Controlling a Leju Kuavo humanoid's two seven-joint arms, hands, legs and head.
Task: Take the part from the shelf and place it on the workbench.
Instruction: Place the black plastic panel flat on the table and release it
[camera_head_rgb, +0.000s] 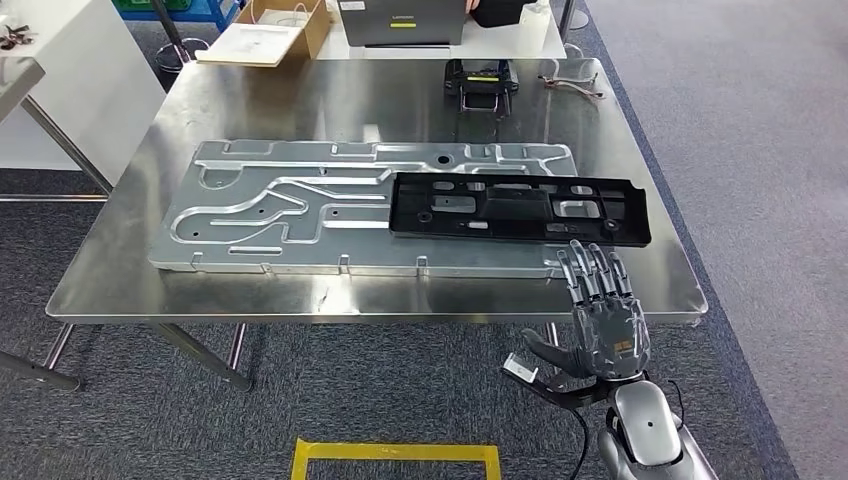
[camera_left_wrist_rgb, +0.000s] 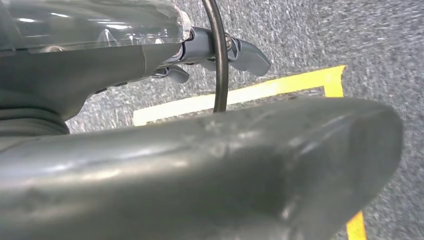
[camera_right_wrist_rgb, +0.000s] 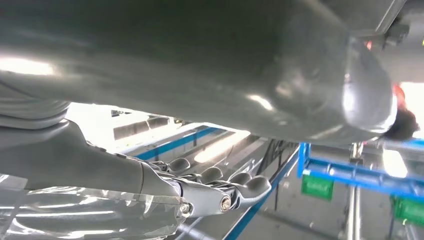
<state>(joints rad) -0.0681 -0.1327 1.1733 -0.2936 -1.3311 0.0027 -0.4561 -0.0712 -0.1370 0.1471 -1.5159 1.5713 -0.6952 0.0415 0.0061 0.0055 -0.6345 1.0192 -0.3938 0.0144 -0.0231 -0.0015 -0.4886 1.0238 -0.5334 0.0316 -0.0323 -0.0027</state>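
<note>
From my head view, the black part (camera_head_rgb: 519, 208) lies flat on the steel workbench (camera_head_rgb: 130, 280), resting across the right end of a large silver stamped plate (camera_head_rgb: 290, 205). My right hand (camera_head_rgb: 605, 322) is raised at the near edge of the bench, just beside the part's near right corner, fingers (camera_head_rgb: 592, 268) straight, spread apart and holding nothing. At the far edge of the bench sits a small black fixture (camera_head_rgb: 479, 84), with a cardboard box (camera_head_rgb: 283, 30) on the table behind. Yellow tape (camera_head_rgb: 395, 455) marks the carpet below.

At my left wrist, my left hand (camera_left_wrist_rgb: 200, 170) looms close and blurred over grey carpet and yellow tape (camera_left_wrist_rgb: 260, 92); a black cable (camera_left_wrist_rgb: 218, 55) crosses in front, and I cannot tell whether these fingers are apart or together.

At my right wrist, my right hand (camera_right_wrist_rgb: 200, 190) shows its fingers (camera_right_wrist_rgb: 235, 182) extended side by side with nothing in them, before blue racking (camera_right_wrist_rgb: 350, 170)
</note>
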